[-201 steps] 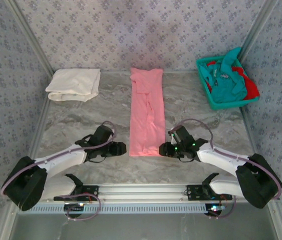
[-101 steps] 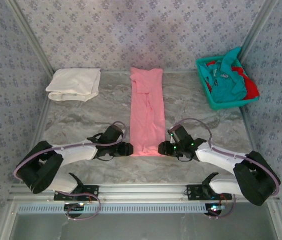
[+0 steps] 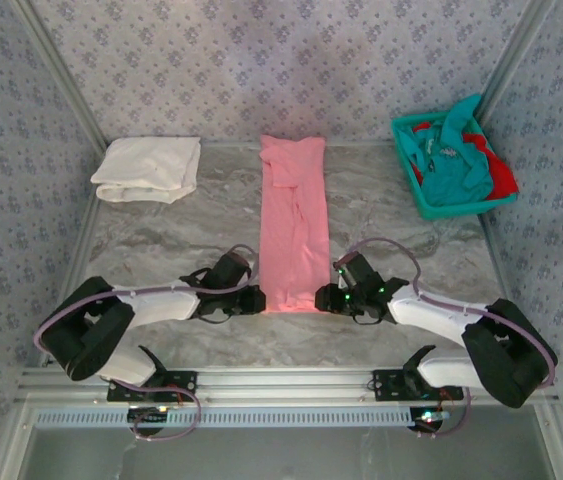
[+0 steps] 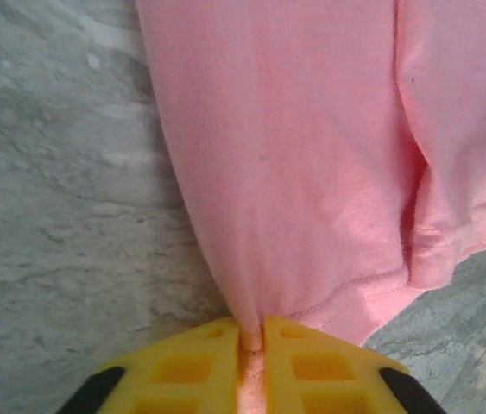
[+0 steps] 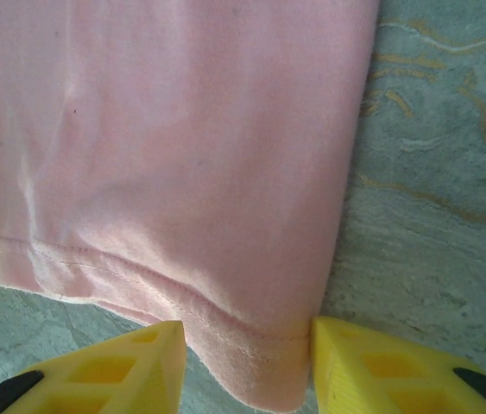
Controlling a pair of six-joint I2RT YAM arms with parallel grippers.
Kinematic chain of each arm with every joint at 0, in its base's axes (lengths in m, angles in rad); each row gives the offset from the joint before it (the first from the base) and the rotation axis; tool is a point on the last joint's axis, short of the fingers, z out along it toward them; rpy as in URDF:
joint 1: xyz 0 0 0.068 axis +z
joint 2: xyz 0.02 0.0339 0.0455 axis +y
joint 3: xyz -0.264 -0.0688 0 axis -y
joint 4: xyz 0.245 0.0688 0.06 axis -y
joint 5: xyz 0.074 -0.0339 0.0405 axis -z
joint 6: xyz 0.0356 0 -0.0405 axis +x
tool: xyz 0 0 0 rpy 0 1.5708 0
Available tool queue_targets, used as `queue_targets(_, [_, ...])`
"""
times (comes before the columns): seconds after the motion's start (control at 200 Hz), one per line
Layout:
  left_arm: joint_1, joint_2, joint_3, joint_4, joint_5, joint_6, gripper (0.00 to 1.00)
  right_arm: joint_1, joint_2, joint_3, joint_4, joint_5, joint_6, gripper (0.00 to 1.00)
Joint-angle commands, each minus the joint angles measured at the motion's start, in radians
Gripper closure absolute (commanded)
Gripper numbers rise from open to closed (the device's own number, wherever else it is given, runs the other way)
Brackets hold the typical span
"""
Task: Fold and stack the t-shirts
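The pink t-shirt (image 3: 293, 225) lies along the middle of the tabletop (image 3: 161, 250), and with the left gripper (image 4: 253, 345) pinching 1 near corner while the right gripper (image 5: 247, 349) gapes wide around the other, lifting now would likely skew the fold.

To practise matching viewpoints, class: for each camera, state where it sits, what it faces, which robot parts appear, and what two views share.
Top external: high behind the robot, looking down at the table; both arms, left pincer and right pincer at the near hem of the pink t-shirt.
Left wrist: on that wrist, facing one hem corner; yellow fingers shut on it.
Right wrist: on that wrist, facing the other corner; yellow fingers open, astride it.
Shared: all show that hem and the table.
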Motion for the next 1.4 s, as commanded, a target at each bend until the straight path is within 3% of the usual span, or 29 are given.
queue_targets(0.0, [-0.008,0.011,0.019,0.031,0.022,0.007,0.96,0.015,0.005,-0.003,0.005,0.015,0.023,0.56])
queue_targets(0.075, [-0.009,0.006,0.015,0.026,0.021,0.008,1.0,0.018,0.007,-0.001,0.004,0.017,0.023,0.56])
queue_targets(0.34, [-0.008,-0.062,-0.023,-0.017,-0.038,-0.004,1.0,0.021,0.037,0.001,0.016,0.014,0.034,0.65])
queue_targets(0.665, [-0.009,-0.128,-0.06,-0.074,-0.054,-0.008,1.0,0.034,0.003,0.006,-0.018,-0.004,0.026,1.0])
queue_targets(0.984, [-0.066,-0.293,-0.161,-0.163,-0.031,-0.082,1.0,0.122,-0.137,-0.104,-0.07,-0.038,0.082,1.0])
queue_targets(1.189, [-0.107,-0.349,-0.055,-0.241,-0.053,-0.07,1.0,0.133,-0.22,-0.037,-0.172,-0.009,0.078,1.0])
queue_targets(1.269, [-0.083,-0.352,0.016,-0.292,-0.068,-0.047,1.0,0.101,-0.219,0.031,-0.225,-0.012,0.056,1.0])
queue_targets(1.394, [0.038,-0.338,0.099,-0.298,-0.02,0.005,1.0,0.004,-0.17,0.154,-0.269,-0.021,-0.009,1.0])
